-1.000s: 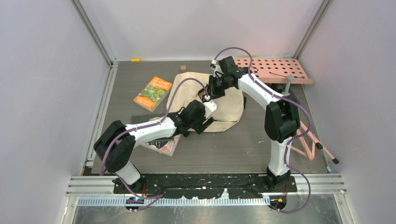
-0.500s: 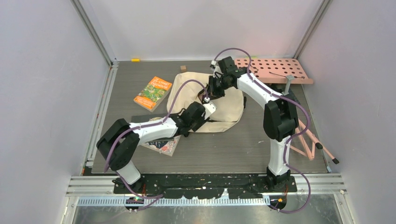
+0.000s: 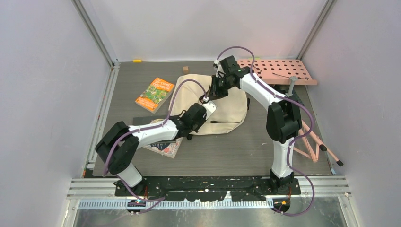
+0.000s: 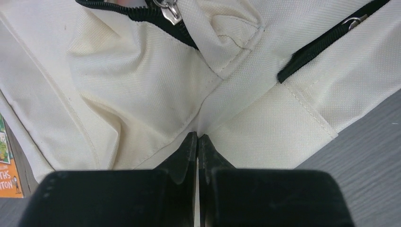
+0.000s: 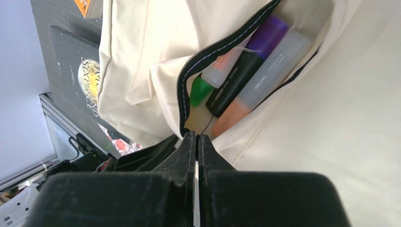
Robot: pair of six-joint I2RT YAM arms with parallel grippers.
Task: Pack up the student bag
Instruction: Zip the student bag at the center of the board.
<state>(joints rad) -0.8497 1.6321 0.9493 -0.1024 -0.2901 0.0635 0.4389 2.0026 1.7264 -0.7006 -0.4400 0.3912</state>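
Two claws, both pinched on student bag (image 3: 229, 108). Bag cream, slumped at centre of table (image 3: 227, 151) in top view. Left claw (image 4: 197, 138): fingers tight together on fold of bag fabric, lower middle of left wrist frame; black zipper (image 4: 187, 37) above. Right claw (image 5: 196, 137): fingers closed on edge of open pocket (image 5: 222, 46); markers (image 5: 250, 71) inside, purple, orange, green. Orange book (image 3: 154, 94) left of bag, apart. Dark book (image 3: 163, 145) under left forearm. Pink board (image 3: 276, 70) upper right.
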